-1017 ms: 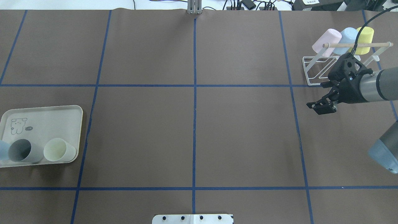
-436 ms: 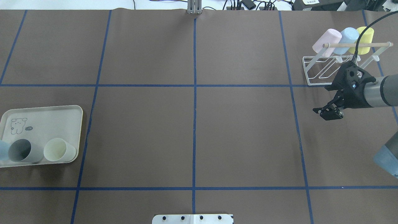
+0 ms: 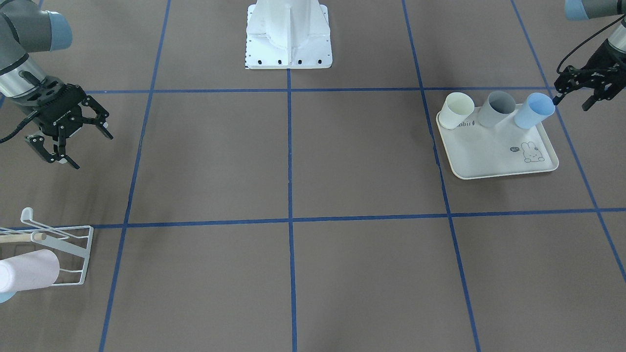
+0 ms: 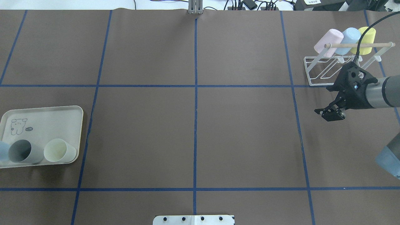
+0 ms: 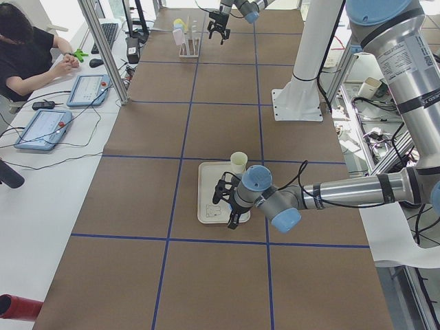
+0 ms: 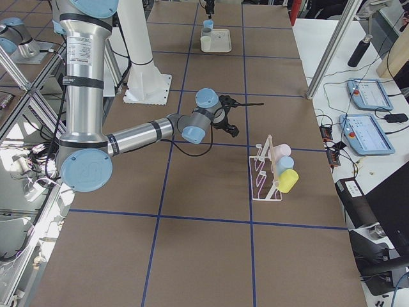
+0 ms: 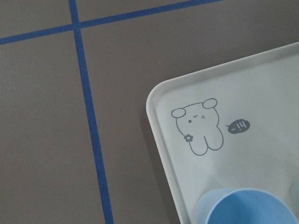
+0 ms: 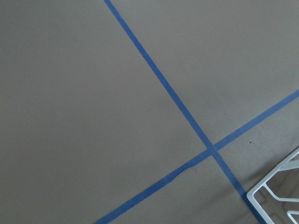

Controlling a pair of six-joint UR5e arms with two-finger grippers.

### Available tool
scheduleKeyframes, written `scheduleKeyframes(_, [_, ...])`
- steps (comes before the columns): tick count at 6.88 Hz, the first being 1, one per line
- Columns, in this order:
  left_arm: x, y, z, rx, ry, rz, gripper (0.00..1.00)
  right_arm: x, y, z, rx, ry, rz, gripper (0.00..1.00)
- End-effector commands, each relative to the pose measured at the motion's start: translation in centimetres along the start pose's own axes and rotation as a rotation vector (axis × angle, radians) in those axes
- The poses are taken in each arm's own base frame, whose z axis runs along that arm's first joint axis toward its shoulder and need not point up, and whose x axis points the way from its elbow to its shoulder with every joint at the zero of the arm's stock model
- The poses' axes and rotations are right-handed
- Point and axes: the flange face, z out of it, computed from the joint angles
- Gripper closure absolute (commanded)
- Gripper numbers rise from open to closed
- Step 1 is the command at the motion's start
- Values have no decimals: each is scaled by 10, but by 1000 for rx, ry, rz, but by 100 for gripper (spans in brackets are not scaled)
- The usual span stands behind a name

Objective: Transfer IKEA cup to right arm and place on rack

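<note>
The pale blue plastic cup (image 3: 534,110) stands upright at the right end of the cream rabbit-print tray (image 3: 494,159), in the upper right of the front-facing frame. It looks light, smooth and thin-walled, so pinching the wall at the rim, one finger inside, seems best. The left gripper (image 3: 571,101) has its jaws spread wide and empty, with one tip at the cup's rim; I cannot tell if it touches. At far left, the right gripper (image 3: 90,151) hangs with jaws apart and empty over the surface (image 3: 367,161), near the white wire rack (image 3: 90,252).
</note>
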Motion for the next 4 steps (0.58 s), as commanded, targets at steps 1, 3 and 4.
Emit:
scheduleKeyframes(1, [7,3,6,-28,24,15,19,0,1,1,-3,0,1,0])
scheduleKeyframes(3, [8,3,7,-33,26,15,42,1,2,1,-4,0,2,0])
scheduleKeyframes(4, [7,1,9,-33,26,15,43,1,2,1,-4,0,2,0])
